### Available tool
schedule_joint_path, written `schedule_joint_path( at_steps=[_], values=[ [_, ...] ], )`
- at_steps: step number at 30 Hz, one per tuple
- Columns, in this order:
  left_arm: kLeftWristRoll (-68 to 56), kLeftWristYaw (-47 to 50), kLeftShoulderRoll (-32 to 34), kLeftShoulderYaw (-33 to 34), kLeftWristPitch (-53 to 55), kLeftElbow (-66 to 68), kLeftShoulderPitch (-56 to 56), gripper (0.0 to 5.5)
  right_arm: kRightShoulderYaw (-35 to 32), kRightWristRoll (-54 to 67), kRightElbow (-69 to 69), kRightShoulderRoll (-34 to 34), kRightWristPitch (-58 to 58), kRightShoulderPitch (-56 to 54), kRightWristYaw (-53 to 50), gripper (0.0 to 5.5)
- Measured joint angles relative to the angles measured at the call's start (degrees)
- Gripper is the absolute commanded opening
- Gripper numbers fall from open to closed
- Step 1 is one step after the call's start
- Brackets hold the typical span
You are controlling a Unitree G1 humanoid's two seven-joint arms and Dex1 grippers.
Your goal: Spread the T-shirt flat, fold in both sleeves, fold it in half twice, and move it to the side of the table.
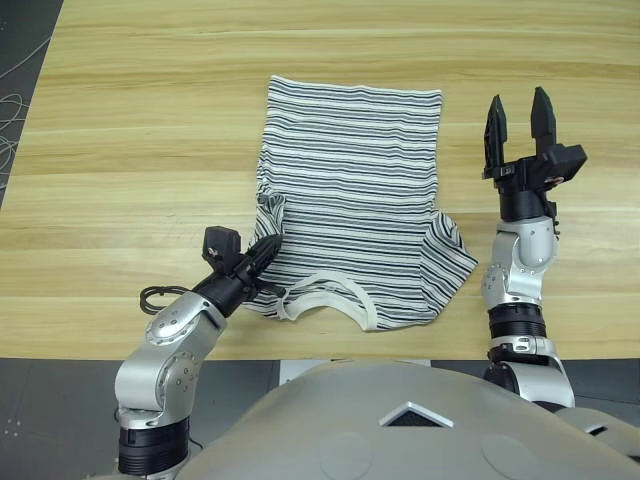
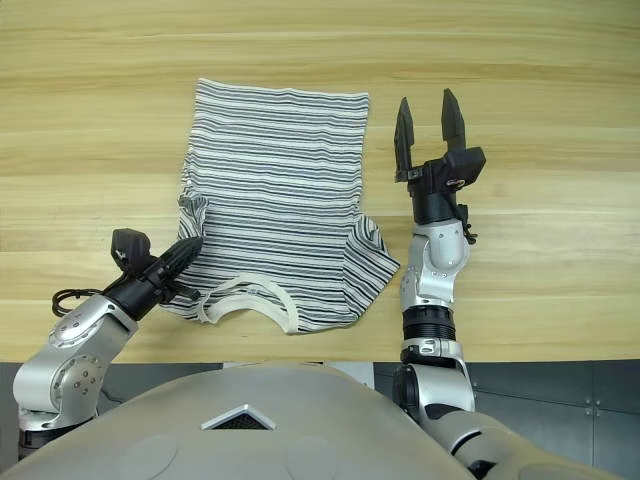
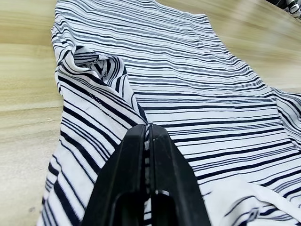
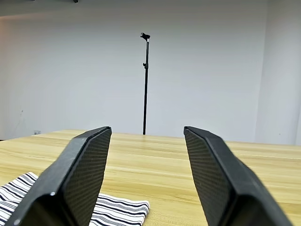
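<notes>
Wooden, pale-planked table [image 1: 120,100] carries the black-and-white striped cotton T-shirt [image 1: 350,190] at its middle, collar near me, hem far. My right gripper [image 1: 518,115] stands raised just right of the cloth, fingers spread, parked clear, I judge. My left gripper [image 1: 268,250] lies low at the rumpled left sleeve [image 1: 270,212], fingers pressed together, likely to tuck it in; whether they nip fabric I cannot tell.

One striped T-shirt [image 1: 350,190] on one wooden table [image 1: 120,120]; two grippers, left gripper [image 1: 274,244] at its sleeve, right gripper [image 1: 519,112] beside it; one stand [image 4: 145,84] beyond.
</notes>
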Motion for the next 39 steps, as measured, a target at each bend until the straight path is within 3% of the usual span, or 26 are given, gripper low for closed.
schedule_joint_path(
  at_steps=[12, 22, 33, 37, 39],
  values=[
    [2.6, 0.3, -0.4, -1.5, 0.5, 6.6, -0.7, 0.13, 0.5, 0.0, -0.8, 0.0, 0.0, 0.4, 0.0, 2.86],
    [2.5, 0.0, -0.5, -1.4, 0.1, 3.4, -0.7, 1.75, 1.7, 0.0, -2.2, 0.1, 0.1, 1.8, 0.4, 2.86],
    [-6.2, -0.2, -1.6, -0.4, 5.4, -0.7, -0.7, 1.75, 1.4, -0.2, -2.1, -0.2, 0.2, 1.7, -0.1, 2.86],
    [-0.1, 1.0, -1.6, -0.3, -1.3, -0.1, -2.1, 1.75, 1.0, 1.7, -4.9, -3.2, 7.4, 2.8, 1.3, 2.86],
    [4.2, 1.8, -1.6, -0.4, -6.0, 1.1, -2.7, 1.75, 0.4, 8.2, -11.5, -7.1, 18.0, 7.3, 4.6, 2.86]
  ],
)
